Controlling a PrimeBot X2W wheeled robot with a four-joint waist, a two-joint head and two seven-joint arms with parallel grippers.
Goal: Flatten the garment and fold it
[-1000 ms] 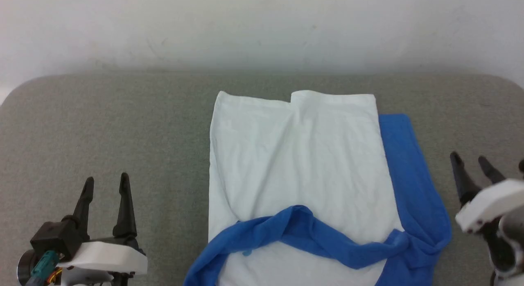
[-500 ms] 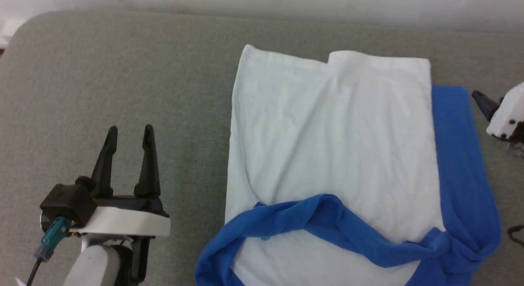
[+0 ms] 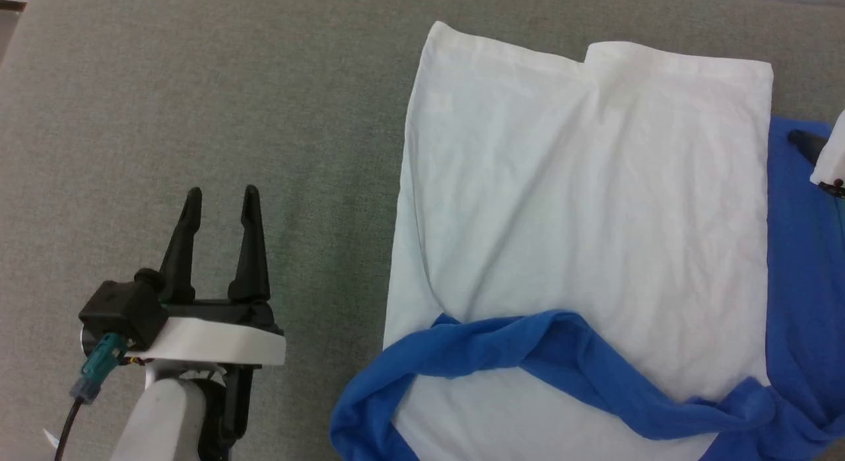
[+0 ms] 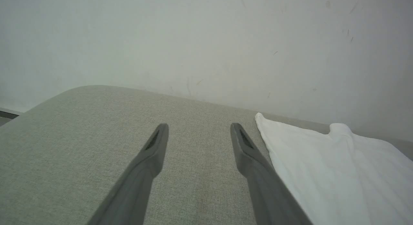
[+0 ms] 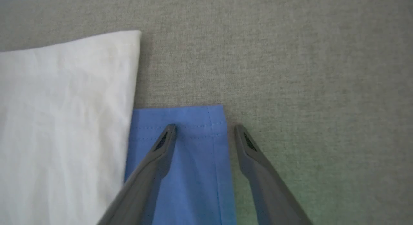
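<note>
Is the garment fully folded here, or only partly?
Partly. The garment lies as a narrow white rectangle; one blue sleeve drapes loosely across it, the other sleeve lies flat alongside, not folded in.

We see the garment (image 3: 581,183) cut off at the head view's bottom and right edges, the right claw (image 3: 807,142) too

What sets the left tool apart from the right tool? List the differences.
The left tool sits over bare grey surface, beside the garment; the right tool is over the blue sleeve cuff. The left tool's fingers both have grey beneath; the right tool straddles the sleeve's edge, one finger over blue, one over grey. Shared: both open, holding nothing.
</note>
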